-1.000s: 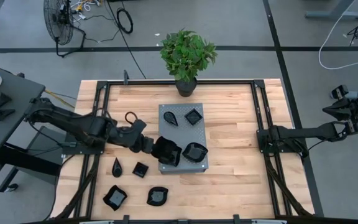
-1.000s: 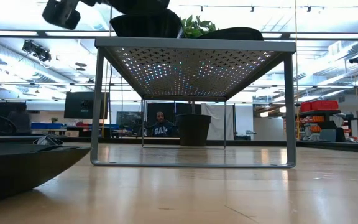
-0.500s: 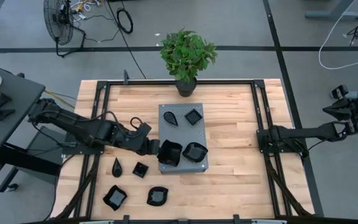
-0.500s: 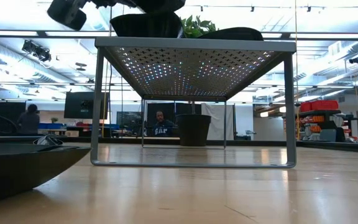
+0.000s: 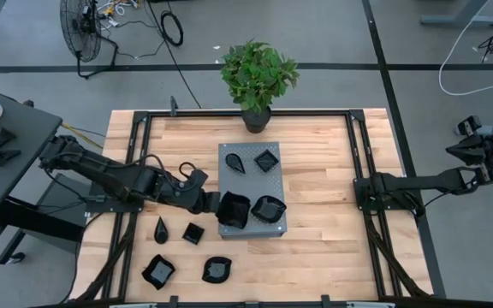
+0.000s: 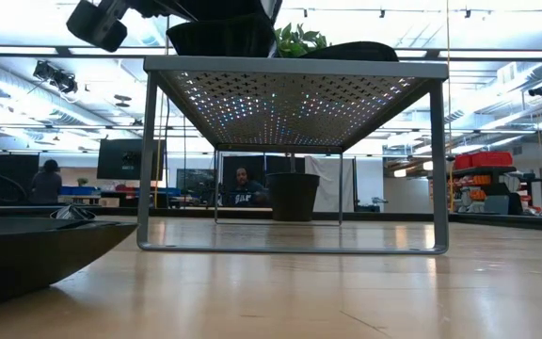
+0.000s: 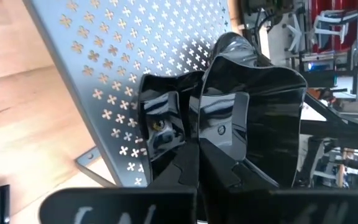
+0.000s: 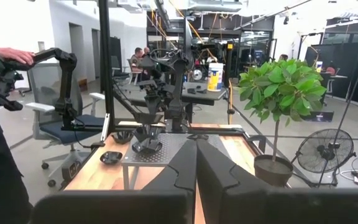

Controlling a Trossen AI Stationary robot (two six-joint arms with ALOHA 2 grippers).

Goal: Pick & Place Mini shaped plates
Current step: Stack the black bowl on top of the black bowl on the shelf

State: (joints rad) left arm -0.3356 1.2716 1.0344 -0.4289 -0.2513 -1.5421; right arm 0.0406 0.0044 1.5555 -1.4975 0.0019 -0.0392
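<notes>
I count three plates on the grey stand (image 5: 252, 190); my left gripper (image 5: 218, 208), pinching a fourth square plate (image 5: 234, 210), hovers at its seven o'clock corner. Four dishes (image 5: 187, 255) wait at the table's seven o'clock. My right gripper (image 8: 196, 163), pressed together, idles at three.

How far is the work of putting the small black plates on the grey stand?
Three small plates already lie on the grey stand: a teardrop plate, a square plate and a wavy plate. In hand: the left gripper is shut on a larger plate at the stand's near left corner. Four plates wait on the table in front of the left arm. The right gripper waits shut beyond the table's right edge.
</notes>
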